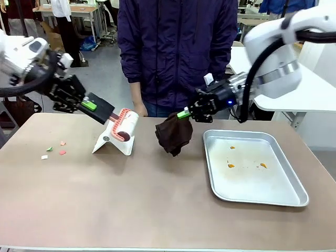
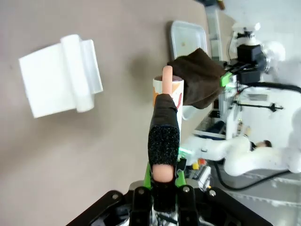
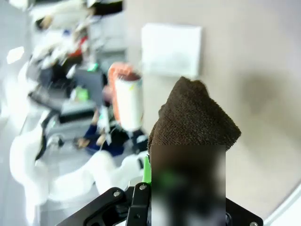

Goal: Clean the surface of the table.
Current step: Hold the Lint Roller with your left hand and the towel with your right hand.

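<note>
Presently the lint roller (image 1: 126,125) is clamped by its handle between the fingers of the left hand (image 1: 90,105). Its drum is held out ahead of the fingertips, just above a white stand (image 1: 116,143). A dark brown cloth (image 1: 173,135) is pinched in the right hand (image 1: 184,114) and hangs below it, clear of the counter (image 1: 157,205), which spreads beneath both hands. Small paper scraps (image 1: 55,149) are seen on the counter below the left hand, well apart from the roller. A metal tray (image 1: 252,184) with orange smears lies below the right hand.

Several slips can be foreseen. The stand looks light, so it could be knocked or dragged if the drum is swung low toward the scraps. The handle seems to be gripped near its end, so the roller may twist in the fingers when it is pressed down. The two hands are near each other, and the cloth could be caught on the sticky drum if either is moved inward. Scraps may be pushed off the edge rather than lifted if the cloth is swept over them.
</note>
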`<action>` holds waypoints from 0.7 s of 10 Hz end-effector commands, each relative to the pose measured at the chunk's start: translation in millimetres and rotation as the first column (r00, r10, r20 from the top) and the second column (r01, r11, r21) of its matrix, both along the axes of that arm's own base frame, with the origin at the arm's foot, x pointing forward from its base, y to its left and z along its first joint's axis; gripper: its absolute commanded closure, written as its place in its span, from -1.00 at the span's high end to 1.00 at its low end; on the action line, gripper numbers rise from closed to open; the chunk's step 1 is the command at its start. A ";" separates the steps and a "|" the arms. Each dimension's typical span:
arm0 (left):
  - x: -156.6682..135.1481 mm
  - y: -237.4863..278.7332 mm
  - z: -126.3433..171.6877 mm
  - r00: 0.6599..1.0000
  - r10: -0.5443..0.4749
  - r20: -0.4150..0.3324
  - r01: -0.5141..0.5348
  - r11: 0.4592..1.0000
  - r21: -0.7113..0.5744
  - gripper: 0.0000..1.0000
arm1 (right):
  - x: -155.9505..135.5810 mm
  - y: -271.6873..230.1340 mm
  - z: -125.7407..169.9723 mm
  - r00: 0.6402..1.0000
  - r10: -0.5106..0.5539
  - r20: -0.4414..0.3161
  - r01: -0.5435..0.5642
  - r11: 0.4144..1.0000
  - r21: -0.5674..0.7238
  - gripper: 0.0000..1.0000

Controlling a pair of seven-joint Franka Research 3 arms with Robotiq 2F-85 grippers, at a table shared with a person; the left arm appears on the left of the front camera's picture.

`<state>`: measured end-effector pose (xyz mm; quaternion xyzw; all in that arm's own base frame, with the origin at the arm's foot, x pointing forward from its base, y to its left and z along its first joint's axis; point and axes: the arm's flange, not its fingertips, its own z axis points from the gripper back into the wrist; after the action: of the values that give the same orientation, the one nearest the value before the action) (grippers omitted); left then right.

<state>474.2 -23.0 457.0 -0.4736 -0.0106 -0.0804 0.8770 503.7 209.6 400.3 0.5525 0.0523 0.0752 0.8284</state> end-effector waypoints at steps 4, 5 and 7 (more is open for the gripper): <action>-41.7 143.3 -11.5 0.989 0.083 -0.120 -0.110 0.966 -0.233 -1.00 | -82.6 -102.7 0.9 0.998 -0.051 0.031 0.040 0.960 0.279 -1.00; -45.5 179.2 -23.0 0.996 0.053 -0.078 -0.071 0.966 -0.248 -1.00 | -93.8 -136.0 -3.0 0.991 -0.131 0.011 0.121 0.938 0.324 -1.00; -48.6 247.9 -50.6 0.980 0.160 -0.116 -0.186 0.947 -0.262 -1.00 | -114.2 -210.6 -13.9 0.947 -0.319 -0.048 0.312 0.868 0.386 -1.00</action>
<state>410.6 205.4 411.9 -0.5822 -0.0173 0.0185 0.8126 398.1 20.8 384.4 0.6823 -0.0184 -0.0171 0.7307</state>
